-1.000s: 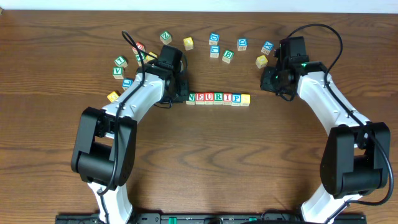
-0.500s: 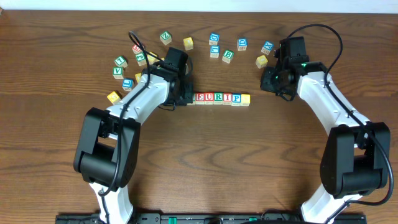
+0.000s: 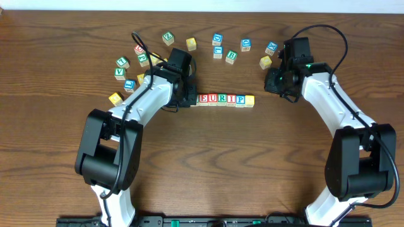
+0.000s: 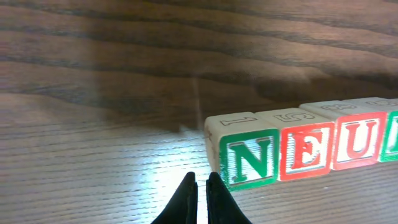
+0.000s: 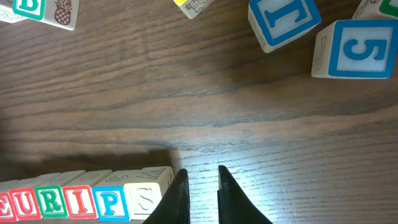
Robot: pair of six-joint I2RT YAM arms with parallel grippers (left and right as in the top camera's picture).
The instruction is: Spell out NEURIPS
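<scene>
Evenly, NEURIPS cubes [image 3: 225,99] touch in line — coloured letters; yellow end.

The dark brown wood-grain table [image 3: 208,164] carries loose wooden letter cubes across its far half. Toward the left lie a green-framed V cube [image 3: 119,73], a second green-framed cube [image 3: 122,62] just beside it, a small blue-framed cube [image 3: 129,84] and a yellow-faced cube [image 3: 115,98]. Farther along sit a lone green-framed cube [image 3: 167,38], a pale yellow cube [image 3: 190,43] and a green B cube [image 3: 231,56]. The right wrist view shows a blue-framed 5 cube [image 5: 357,50] near a tilted blue-framed cube [image 5: 283,22].
</scene>
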